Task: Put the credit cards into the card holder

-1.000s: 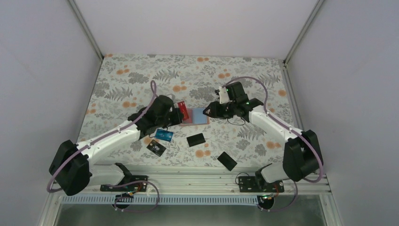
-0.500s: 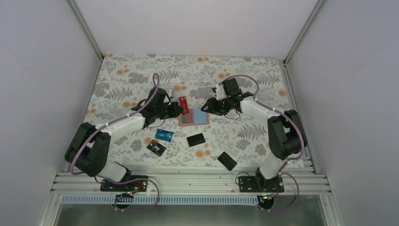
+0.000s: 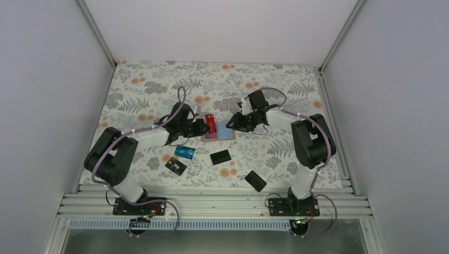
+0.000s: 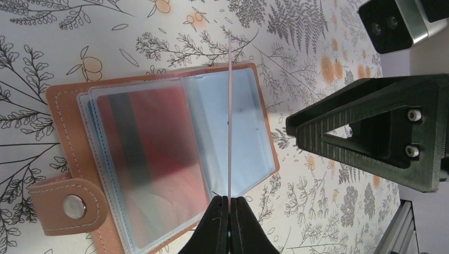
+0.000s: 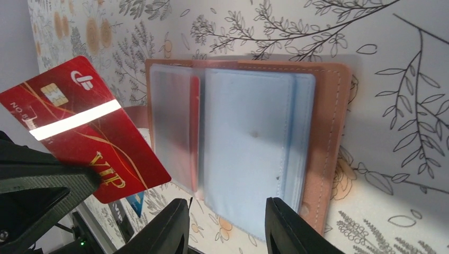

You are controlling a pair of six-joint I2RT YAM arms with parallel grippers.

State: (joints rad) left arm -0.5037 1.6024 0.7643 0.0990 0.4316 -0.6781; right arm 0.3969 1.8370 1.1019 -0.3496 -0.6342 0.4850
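Left pincer [image 4: 229, 205] is pressed together on one long edge of a red plastic credit card [image 5: 79, 132] with a pale stripe, chip and gold "VIP" print. The card is off the floral-print worktop [image 3: 159, 84] and stands on edge. In the left wrist view it is only a thin line crossing the open holder. Can't tell whether its far edge touches a sleeve.

The tan-brown leather card holder [image 5: 331, 137] lies open and flat mid-worktop, between the two pincers. Its clear plastic sleeves [image 4: 212, 132] are fanned out, and the strap with the metal snap stud [image 4: 74, 206] is folded out to one side. Red with a dark band shows through the sleeve nearest the stud, which looks like a card already inside. The other sleeves read pale blue.

Right pincer [image 5: 226, 202] is spread, fingers apart and low over the holder edge on the side opposite the red card. Nothing is visibly clamped between them. Can't tell whether a finger touches the sleeves.

Other cards, all flat on the worktop nearer the arm bases than the holder:
- A blue credit card [image 3: 185, 152] lies under the left arm.
- A black card with pale marks [image 3: 176, 166] is just beside it, on the base side.
- A plain black card [image 3: 221, 156] is near the holder's near edge.
- Another plain black card [image 3: 256, 181] is farther toward the right base, apart from the rest.
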